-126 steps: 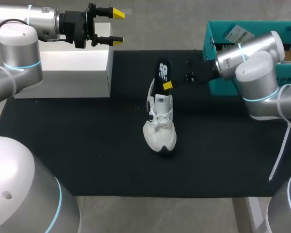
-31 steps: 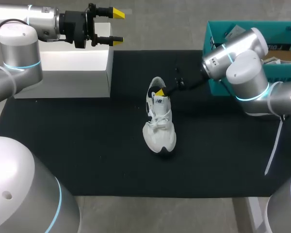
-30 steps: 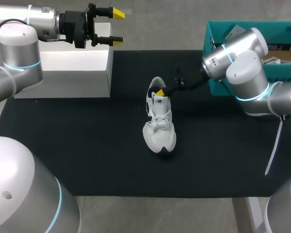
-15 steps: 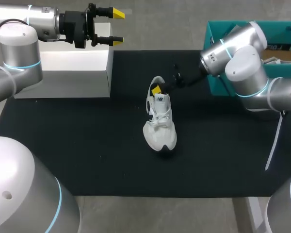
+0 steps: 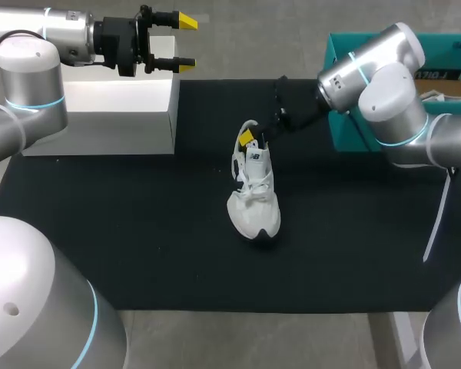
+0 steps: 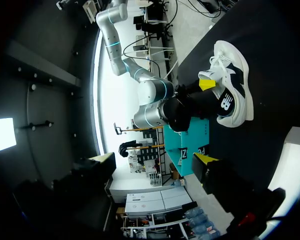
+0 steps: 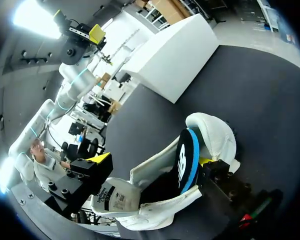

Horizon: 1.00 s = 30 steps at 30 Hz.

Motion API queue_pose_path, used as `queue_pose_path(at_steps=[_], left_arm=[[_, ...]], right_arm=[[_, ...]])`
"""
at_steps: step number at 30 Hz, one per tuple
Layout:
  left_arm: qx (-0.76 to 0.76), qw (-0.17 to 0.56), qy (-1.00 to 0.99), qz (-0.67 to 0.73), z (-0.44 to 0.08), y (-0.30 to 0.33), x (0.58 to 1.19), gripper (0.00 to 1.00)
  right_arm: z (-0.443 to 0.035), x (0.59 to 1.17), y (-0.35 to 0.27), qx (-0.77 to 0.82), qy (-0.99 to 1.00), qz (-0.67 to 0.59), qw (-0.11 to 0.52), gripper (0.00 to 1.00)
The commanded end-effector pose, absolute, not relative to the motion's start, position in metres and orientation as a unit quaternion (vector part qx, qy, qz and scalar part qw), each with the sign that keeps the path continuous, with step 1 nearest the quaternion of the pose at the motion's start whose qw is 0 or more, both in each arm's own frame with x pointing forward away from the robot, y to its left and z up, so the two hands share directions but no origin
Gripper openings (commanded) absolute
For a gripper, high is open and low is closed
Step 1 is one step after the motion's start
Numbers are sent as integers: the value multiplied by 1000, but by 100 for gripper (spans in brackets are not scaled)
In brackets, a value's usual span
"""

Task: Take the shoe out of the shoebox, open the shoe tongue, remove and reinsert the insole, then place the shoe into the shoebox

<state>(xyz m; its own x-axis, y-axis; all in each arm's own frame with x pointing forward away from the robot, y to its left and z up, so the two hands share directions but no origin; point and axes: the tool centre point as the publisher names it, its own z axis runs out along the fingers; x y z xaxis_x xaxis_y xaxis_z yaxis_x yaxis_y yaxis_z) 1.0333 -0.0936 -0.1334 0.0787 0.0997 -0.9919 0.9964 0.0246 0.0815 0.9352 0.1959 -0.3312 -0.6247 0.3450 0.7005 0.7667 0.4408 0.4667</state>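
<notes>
The white shoe (image 5: pixel 254 192) stands upright on the black mat (image 5: pixel 138 231), toe toward the near edge. My right gripper (image 5: pixel 253 138) hangs over its heel opening, fingers wide apart. In the right wrist view the right gripper (image 7: pixel 151 160) straddles the shoe (image 7: pixel 155 215). The black insole (image 7: pixel 185 159) stands on edge in the heel, beside one finger only. The left wrist view shows the shoe (image 6: pixel 232 85) and insole (image 6: pixel 225 102) far ahead. My left gripper (image 5: pixel 186 41) is open and empty, high above the white box (image 5: pixel 100 115). The teal shoebox (image 5: pixel 334 61) sits at the back right.
The white box stands on the mat's back left corner. My right arm (image 5: pixel 384 84) reaches in front of the shoebox, which holds paper stuffing (image 5: pixel 446 88). A white strap (image 5: pixel 439 223) hangs from the right arm over the mat's right edge.
The right gripper has opened and drawn up and back a little from the shoe's opening. The insole, once sticking out behind the heel, now sits in the shoe. The left arm has not moved.
</notes>
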Motion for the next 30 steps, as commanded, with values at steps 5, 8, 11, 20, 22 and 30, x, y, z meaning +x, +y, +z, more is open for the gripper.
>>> queue_pose_path(at_steps=[5,8,11,20,22,30], left_arm=[[537,501,511,-446,-133,-94,1033,100],[537,501,511,-446,-133,-94,1033,100],[537,501,511,-446,-133,-94,1033,100],[537,501,511,-446,-133,-94,1033,100],[537,501,511,-446,-133,-94,1033,100],[537,501,511,-446,-133,-94,1033,100]], right_arm=[[-338,934,201,-348,-803,-404,265,0],[-339,934,201,-351,-801,-405,267,0],[-341,933,202,-353,-800,-404,269,0],[-350,934,201,-359,-794,-405,276,0],[-353,933,203,-359,-793,-405,279,0],[-360,930,206,-358,-792,-398,292,0]])
